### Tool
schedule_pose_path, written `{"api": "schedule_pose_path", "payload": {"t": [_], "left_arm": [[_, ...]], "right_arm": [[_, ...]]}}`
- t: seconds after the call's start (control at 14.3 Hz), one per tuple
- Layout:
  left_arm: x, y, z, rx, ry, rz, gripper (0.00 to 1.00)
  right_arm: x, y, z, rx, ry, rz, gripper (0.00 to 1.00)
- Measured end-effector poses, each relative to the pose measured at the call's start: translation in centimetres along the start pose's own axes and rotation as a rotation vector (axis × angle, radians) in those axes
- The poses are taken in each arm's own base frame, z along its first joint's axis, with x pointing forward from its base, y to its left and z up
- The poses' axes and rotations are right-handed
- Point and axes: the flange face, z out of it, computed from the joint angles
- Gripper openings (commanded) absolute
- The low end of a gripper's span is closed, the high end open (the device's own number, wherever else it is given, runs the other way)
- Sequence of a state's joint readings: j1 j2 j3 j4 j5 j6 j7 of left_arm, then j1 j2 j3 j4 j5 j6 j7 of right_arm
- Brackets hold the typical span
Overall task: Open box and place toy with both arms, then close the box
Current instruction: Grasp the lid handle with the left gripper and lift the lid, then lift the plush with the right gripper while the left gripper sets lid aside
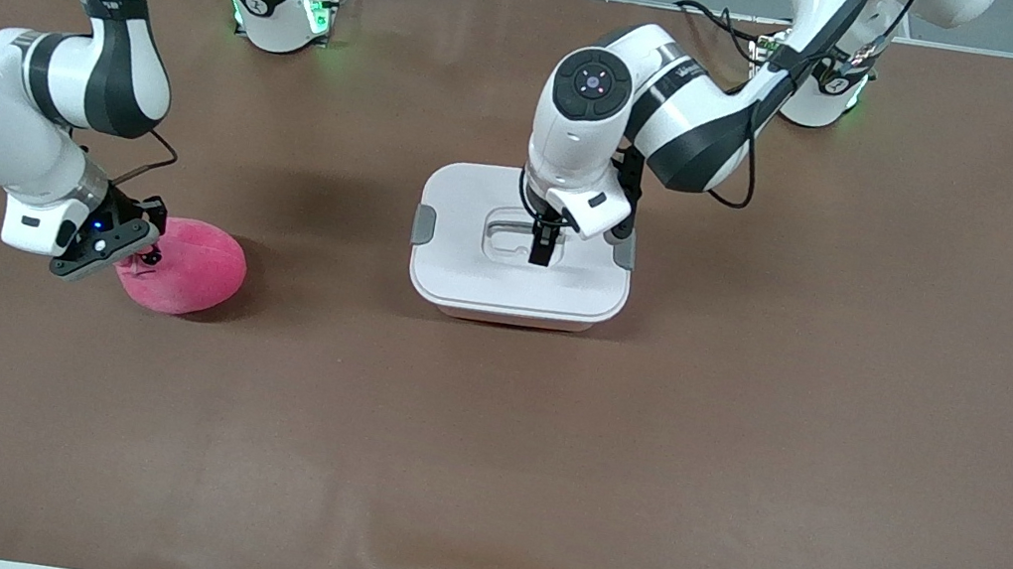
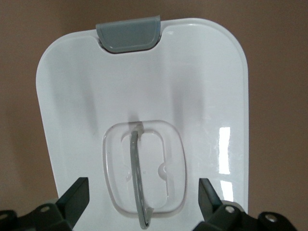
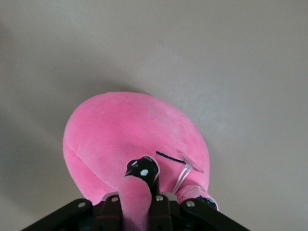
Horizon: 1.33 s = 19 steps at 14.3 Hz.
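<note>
Right gripper [image 1: 138,253] is clamped on a pinch of plush at the edge of the toy [image 1: 186,267], which sits on the table [image 1: 741,460] toward the right arm's end, well apart from the box [image 1: 520,261]. Risk: the bite looks small and off-centre, so on lift the soft blob could sag, swing or pull out of the fingers; the thin white tag loop [image 3: 185,172] beside the grip could also snag. Left gripper [image 1: 543,252] hovers over the recessed clear handle [image 2: 139,180], fingers spread wide either side of it, nothing held. The handle is a thin arched strip, slick plastic, so a shallow close may slide off. Both grey clips [image 2: 128,32] look latched; if so, pulling the handle would likely drag the whole tub. Lid [image 2: 202,86] is flat, glossy white, rounded corners; toy is fuzzy, squashy, bright pink; table covering is matte brown.
</note>
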State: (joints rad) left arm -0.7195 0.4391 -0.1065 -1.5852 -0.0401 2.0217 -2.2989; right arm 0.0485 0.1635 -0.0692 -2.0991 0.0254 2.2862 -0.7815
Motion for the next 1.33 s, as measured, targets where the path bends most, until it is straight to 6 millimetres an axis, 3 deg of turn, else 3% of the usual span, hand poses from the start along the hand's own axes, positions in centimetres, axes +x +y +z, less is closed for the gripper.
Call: {"api": "schedule_pose_path", "payload": {"t": [0.42,0.56,0.7,0.77,1.33], "left_arm": [[-2.1,-0.9,3.4,-0.036,0.033,-0.036,0.99],[-2.2,-0.9,4.0,-0.036,0.037,-0.032,0.44],[-2.2,-0.8,4.0,-0.037,0.037,-0.032,0.08],[-2.2,-0.8,3.9,-0.039,0.036,-0.033,0.0],[-2.2,-0.5,3.3,-0.051,0.027,-0.038,0.0]], "right_arm": [[0.9,1.8,-3.0,-0.07,0.018,-0.3,0.0],[1.2,2.3,-4.0,-0.091,0.026,-0.385,0.0],[1.4,2.7,-4.8,-0.109,0.029,-0.457,0.0],[1.5,3.0,-5.2,-0.118,0.031,-0.488,0.0],[0.5,5.1,-7.0,-0.156,0.029,-0.634,0.0]]}}
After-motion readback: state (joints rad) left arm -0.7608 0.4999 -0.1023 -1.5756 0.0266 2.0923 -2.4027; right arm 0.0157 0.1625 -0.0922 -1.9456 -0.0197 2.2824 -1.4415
